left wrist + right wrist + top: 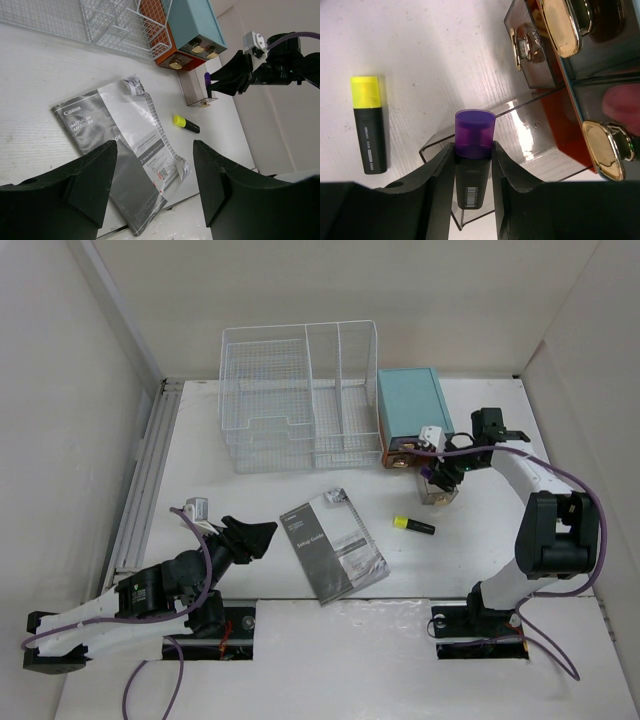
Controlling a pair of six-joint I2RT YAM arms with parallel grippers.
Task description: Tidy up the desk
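Broadly, the counter (250,500) spreads beneath both end effectors. It is a stiff, matte, fixed slab with nothing to grip, so the handling falls to the loose things lying on it. Walls close it in on three sides, and two cutouts notch the near edge at the arm bases.

The wire rack (300,395) stands far ahead of the left end effector (154,150), whose jaws are released and parted with nothing between them. The teal box (412,405) sits just behind the right end effector (474,155). The booklet (332,545) lies flat, ahead of the left end effector and a little toward the other arm. It looks thin and floppy with a curled corner, so it probably needs an edge pinch. A pulled-out drawer (191,86) of the teal box is directly under the right end effector. Its walls look thin and likely easy to nudge.

The right end effector is clenched on a purple highlighter (475,135), cap forward, poised over that drawer. The pen looks light, hard and smooth, and it is gripped near the cap. A yellow highlighter (368,125) lies beside that end effector, apart from the drawer, with bare counter all around it for an approach.
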